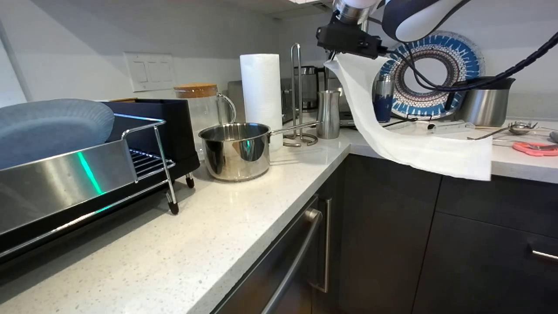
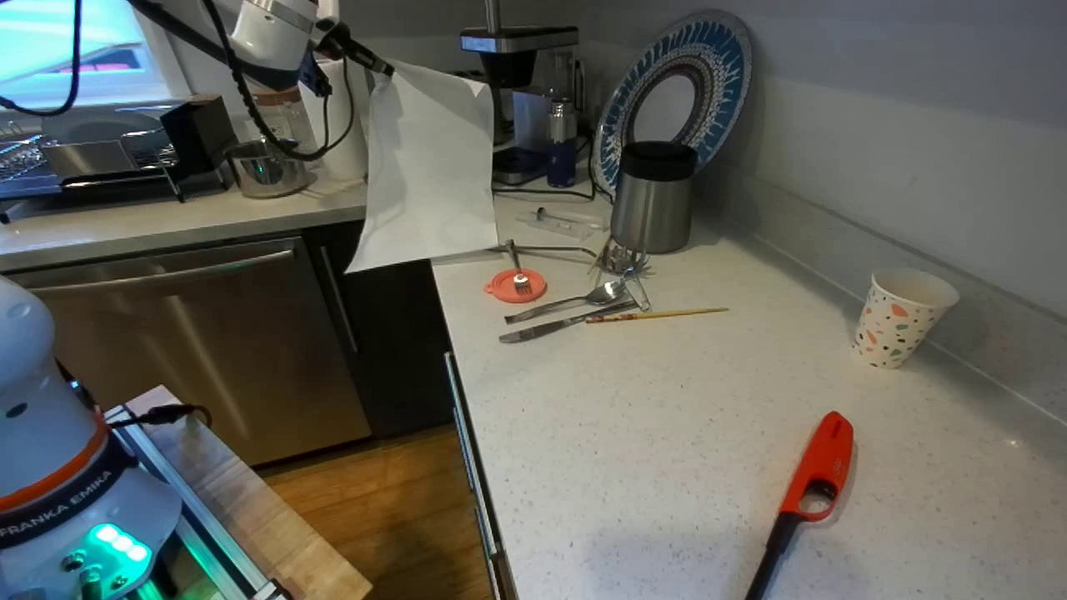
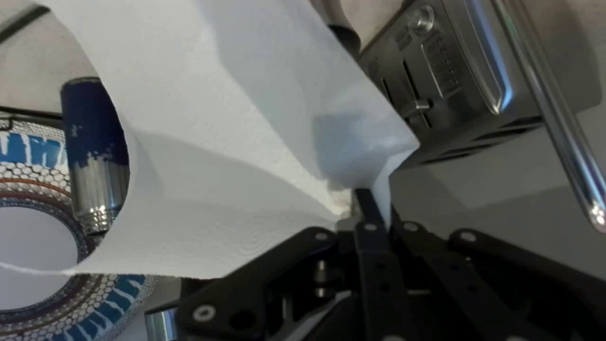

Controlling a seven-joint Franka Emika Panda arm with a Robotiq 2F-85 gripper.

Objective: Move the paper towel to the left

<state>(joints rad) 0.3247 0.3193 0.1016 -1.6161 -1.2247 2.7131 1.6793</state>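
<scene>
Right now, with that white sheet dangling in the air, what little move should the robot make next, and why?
I'd probably carry the paper towel a little toward the steel pot without letting go. The tool grips it near one corner while the rest hangs loose, and in both exterior views the pot lies left of it, likely the way to go.

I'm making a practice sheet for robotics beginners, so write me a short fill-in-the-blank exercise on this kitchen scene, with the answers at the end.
1. The pincer grips a loose paper towel coloured ____.
2. In an exterior view, the utensil lying on the coral disc is a ____.
3. The robot base is marked FRANKA ____.
4. Of the spoon and the knife, the ____ lies nearer the red lighter.

Missing words: white; fork; EMIKA; knife.
</scene>
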